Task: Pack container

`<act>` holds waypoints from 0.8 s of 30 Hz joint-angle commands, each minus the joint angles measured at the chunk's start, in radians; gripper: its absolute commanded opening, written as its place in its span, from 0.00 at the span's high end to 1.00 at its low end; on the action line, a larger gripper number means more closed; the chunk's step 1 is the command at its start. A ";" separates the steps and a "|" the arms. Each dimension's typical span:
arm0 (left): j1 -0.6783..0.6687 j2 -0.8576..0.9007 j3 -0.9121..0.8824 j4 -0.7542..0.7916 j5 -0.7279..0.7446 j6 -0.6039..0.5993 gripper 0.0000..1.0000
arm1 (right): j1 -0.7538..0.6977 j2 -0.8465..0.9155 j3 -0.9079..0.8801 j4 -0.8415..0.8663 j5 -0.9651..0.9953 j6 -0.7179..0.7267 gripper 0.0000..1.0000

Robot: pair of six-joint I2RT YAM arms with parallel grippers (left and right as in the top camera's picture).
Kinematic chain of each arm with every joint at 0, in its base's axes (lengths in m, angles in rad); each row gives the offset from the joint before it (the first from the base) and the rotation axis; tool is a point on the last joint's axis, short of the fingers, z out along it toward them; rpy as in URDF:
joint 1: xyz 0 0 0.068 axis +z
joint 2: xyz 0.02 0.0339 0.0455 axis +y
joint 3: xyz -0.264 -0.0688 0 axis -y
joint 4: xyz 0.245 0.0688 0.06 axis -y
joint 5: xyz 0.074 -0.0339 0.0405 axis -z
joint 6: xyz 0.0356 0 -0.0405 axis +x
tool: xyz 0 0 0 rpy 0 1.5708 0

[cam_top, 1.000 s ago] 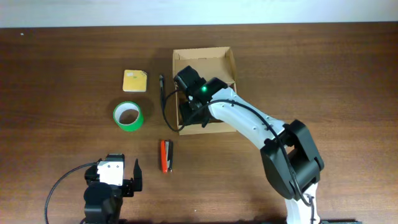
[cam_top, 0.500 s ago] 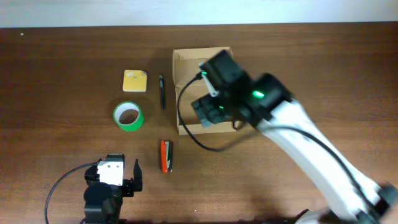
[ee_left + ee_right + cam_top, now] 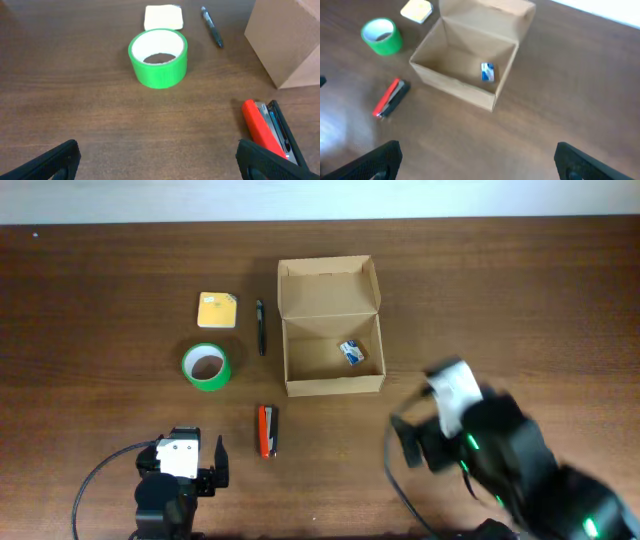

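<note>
The tan cardboard container stands open at the table's middle, its lid flap leaning back. A tiny blue-and-white box lies inside at the right. In the right wrist view the container and the tiny box lie ahead. My right gripper is open and empty, front right of the container and blurred. My left gripper is open and empty at the front left. The left wrist view shows the container's corner.
Left of the container lie a yellow sticky-note pad, a black pen and a green tape roll. A red and black stapler lies in front. The left wrist view shows the tape and the stapler.
My right arm has pulled out of the container and back to the front right. The tiny blue-and-white box stays inside. The left arm has not moved.
</note>
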 commanded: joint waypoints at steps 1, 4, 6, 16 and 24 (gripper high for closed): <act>0.007 -0.010 -0.003 0.004 -0.008 -0.006 0.00 | 0.001 -0.201 -0.122 0.006 0.029 0.102 0.01; 0.007 -0.010 -0.003 0.004 -0.008 -0.006 0.00 | 0.001 -0.365 -0.198 -0.004 0.039 0.141 0.01; 0.007 -0.010 -0.003 0.004 -0.008 -0.006 0.00 | 0.001 -0.452 -0.233 -0.009 0.050 0.142 0.01; 0.007 -0.010 -0.003 0.005 -0.008 -0.006 0.00 | 0.001 -0.582 -0.276 -0.011 0.119 0.144 0.01; 0.007 -0.010 0.006 0.069 0.108 -0.006 0.00 | 0.001 -0.582 -0.276 -0.012 0.119 0.144 0.01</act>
